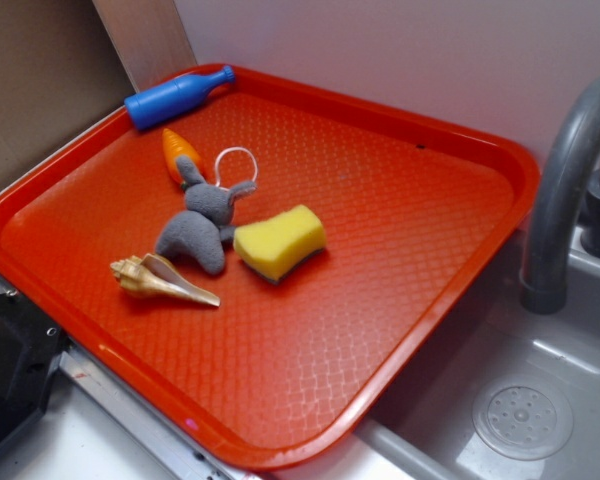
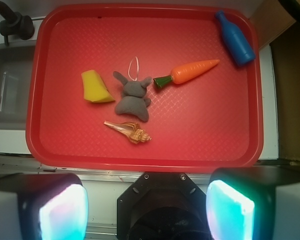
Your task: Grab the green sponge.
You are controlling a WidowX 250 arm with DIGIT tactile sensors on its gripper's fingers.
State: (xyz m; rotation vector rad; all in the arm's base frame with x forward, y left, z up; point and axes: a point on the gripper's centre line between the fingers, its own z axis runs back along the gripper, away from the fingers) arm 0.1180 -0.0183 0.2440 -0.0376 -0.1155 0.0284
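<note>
Spread wide apart, the two fingers of the gripper (image 2: 147, 210) are seen at the bottom of the wrist view, one pale glowing pad (image 2: 62, 212) at the lower left and the other at the lower right, with nothing held between them. The gripper is held high above the near edge of the red tray (image 2: 250, 100), looking straight down, so that almost the whole tray is taken in. In the exterior view no part of the arm can be seen.

No brand, label or writing can be read on any object.

The green sponge (image 1: 279, 241) is found near the middle of the tray; its upper face is yellow, and a thin dark layer is shown along its lower edge in the exterior view. It is lying flat, just beside the grey plush rabbit (image 1: 202, 224); whether the two are touching cannot be told. A thin white loop is attached at the rabbit's head. A beige seashell (image 1: 158, 280) is placed close by the rabbit, toward the tray's near rim. An orange toy carrot (image 2: 187, 73) is laid at the rabbit's other side, and a blue toy bottle (image 2: 234, 39) is set in a far corner of the tray. A grey sink (image 1: 520, 400) with a curved tap (image 1: 565, 180) is seen beside the tray.
</note>
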